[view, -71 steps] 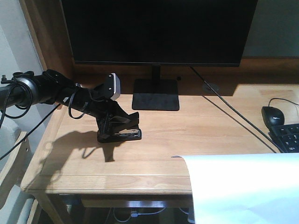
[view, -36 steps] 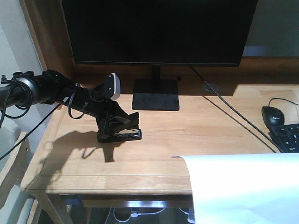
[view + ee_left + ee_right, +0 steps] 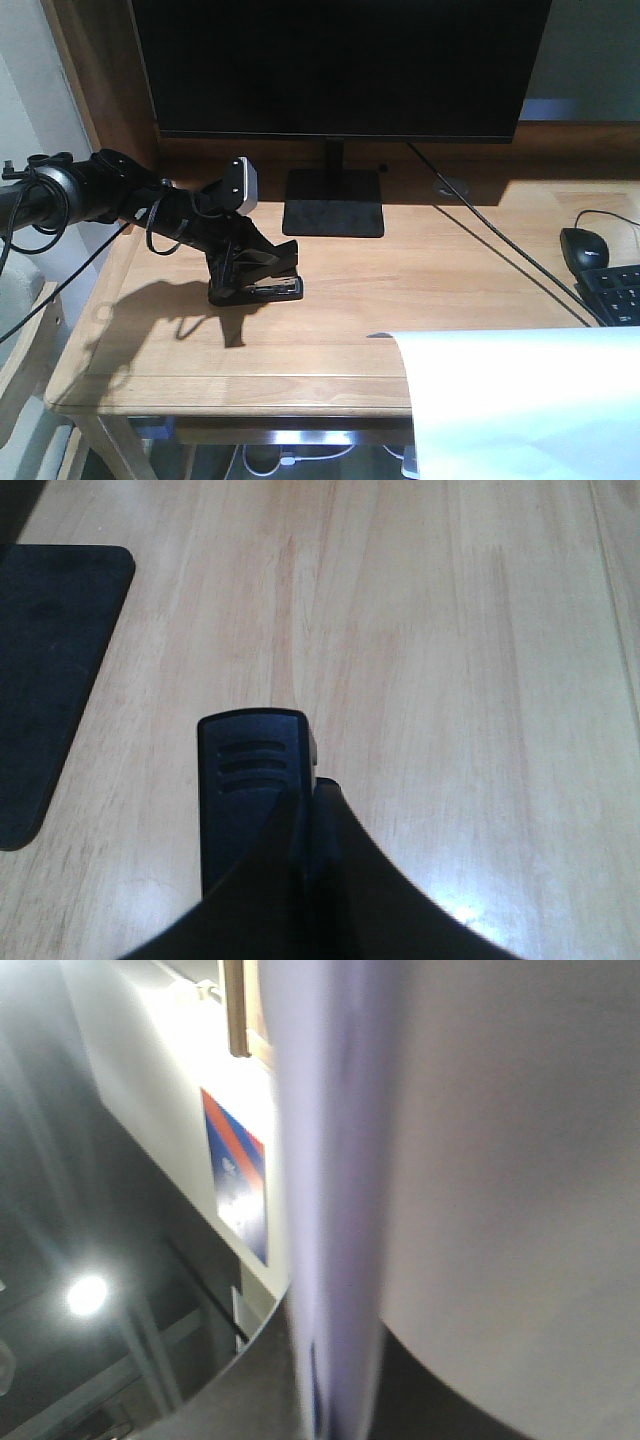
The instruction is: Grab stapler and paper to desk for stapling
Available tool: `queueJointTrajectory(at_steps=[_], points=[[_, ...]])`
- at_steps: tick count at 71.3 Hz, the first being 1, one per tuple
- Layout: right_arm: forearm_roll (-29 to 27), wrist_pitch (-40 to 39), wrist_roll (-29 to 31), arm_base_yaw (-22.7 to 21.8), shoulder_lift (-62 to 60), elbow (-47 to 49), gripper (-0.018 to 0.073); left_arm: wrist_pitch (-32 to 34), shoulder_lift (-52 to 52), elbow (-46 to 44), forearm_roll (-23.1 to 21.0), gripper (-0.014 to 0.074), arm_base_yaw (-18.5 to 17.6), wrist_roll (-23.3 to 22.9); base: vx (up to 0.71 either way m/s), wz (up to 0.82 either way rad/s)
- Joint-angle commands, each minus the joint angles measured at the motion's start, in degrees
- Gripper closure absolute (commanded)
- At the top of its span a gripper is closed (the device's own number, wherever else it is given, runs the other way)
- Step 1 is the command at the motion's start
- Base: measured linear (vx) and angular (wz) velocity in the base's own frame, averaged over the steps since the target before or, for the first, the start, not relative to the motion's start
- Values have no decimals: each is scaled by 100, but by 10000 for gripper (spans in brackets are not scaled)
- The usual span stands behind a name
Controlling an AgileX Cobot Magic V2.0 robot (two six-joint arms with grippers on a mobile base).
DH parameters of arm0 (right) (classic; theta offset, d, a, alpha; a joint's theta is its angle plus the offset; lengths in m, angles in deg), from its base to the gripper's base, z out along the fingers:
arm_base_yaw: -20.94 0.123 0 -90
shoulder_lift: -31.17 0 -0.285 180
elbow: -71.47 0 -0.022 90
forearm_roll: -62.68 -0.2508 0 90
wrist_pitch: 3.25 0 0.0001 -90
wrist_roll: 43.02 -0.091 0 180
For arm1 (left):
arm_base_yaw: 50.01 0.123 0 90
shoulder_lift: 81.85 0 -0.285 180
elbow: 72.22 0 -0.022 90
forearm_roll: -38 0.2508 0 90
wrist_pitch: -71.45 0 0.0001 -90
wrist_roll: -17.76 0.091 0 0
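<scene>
The black stapler (image 3: 272,289) lies low on the light wooden desk (image 3: 400,290), left of centre, in front of the monitor stand. My left gripper (image 3: 243,272) is shut on it, coming in from the left. In the left wrist view the stapler's ribbed end (image 3: 250,770) sticks out past the gripper (image 3: 305,855), whose dark fingers (image 3: 345,880) squeeze its rear. The white paper (image 3: 520,400) hangs over the desk's front right corner. In the right wrist view my right gripper (image 3: 335,1400) pinches the paper (image 3: 500,1160) edge-on. The right gripper itself is hidden in the front view.
A large dark monitor (image 3: 340,65) on a black base (image 3: 334,202) stands at the back. A black mouse (image 3: 585,246) and a keyboard (image 3: 615,295) lie at the right edge, with a cable (image 3: 500,240) across the desk. The base (image 3: 50,680) also shows in the left wrist view.
</scene>
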Motion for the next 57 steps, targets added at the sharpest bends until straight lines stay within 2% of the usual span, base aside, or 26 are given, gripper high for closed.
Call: queueJointTrajectory(at_steps=[1, 14, 23, 34, 47, 57], points=[[-165, -18, 92, 16, 85, -13, 562, -115, 355, -142, -328, 604, -18, -52, 0, 0], [0, 254, 506, 16, 85, 86, 562, -115, 355, -142, -328, 604, -18, -52, 0, 0], [426, 1209, 505, 16, 177, 540, 562, -115, 355, -142, -328, 604, -18, -52, 0, 0], [1283, 1959, 288, 16, 756, 1273, 562, -115, 355, -142, -328, 604, -18, -52, 0, 0], [2491, 2032, -117, 16, 1916, 1887, 562, -115, 355, -142, -328, 603, -18, -52, 0, 0], [3776, 1994, -620, 16, 3161, 2348, 562, -115, 355, -142, -328, 603, -18, -52, 0, 0]])
